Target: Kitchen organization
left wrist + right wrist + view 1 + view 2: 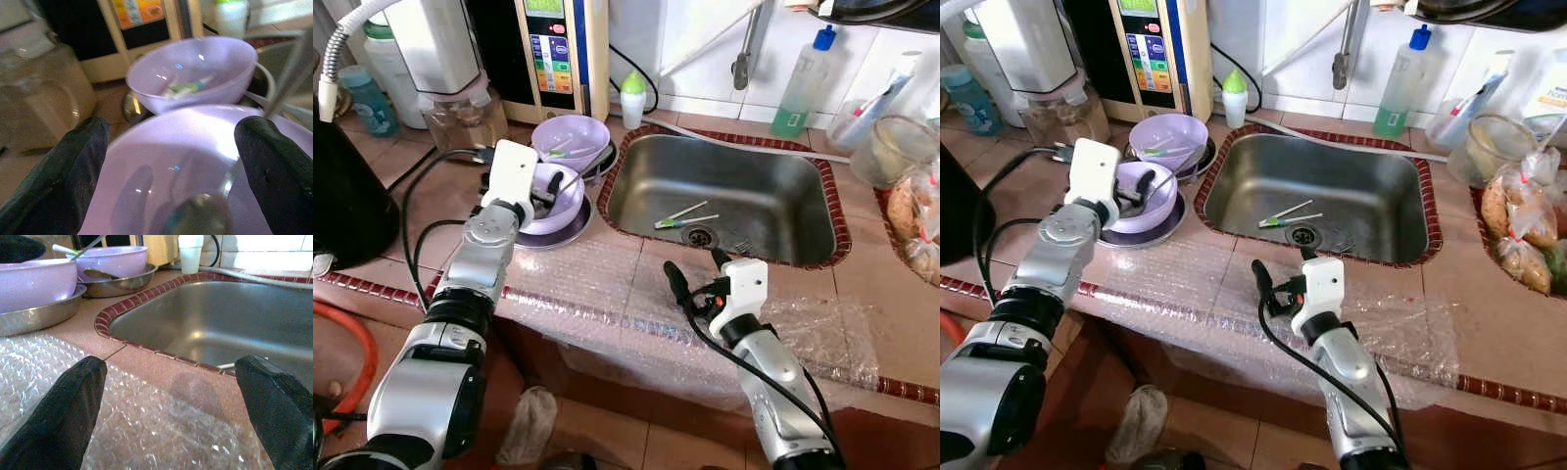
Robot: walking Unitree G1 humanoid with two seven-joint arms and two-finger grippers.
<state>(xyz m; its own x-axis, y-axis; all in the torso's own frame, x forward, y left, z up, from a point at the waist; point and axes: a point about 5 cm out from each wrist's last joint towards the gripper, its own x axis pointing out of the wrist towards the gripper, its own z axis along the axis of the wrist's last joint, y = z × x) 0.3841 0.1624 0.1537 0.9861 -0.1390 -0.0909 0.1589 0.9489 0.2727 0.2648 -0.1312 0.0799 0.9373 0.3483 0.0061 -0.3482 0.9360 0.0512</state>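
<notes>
No text can be read: the appliance panel (pixel 548 54) shows coloured buttons with print too small to make out, and the bottle labels are blurred.

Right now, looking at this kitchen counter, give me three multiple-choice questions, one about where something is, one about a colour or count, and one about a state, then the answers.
1. Where do the green and white utensils lie?
A. In the sink, by the drain
B. On the bubble wrap
C. In a purple bowl's metal dish

2. How many purple bowls stand left of the sink?
A. One
B. Two
C. Four

3. How is the left gripper set?
A. Shut on a spoon
B. Open, over the near purple bowl
C. Open, down in the sink

Answers:
1. A: the utensils rest on the steel floor of the sink next to the drain.
2. B: a near purple bowl and a far purple bowl, each on a metal dish.
3. B: the left wrist view shows both fingers spread wide with the bowl's inside between them.
</notes>
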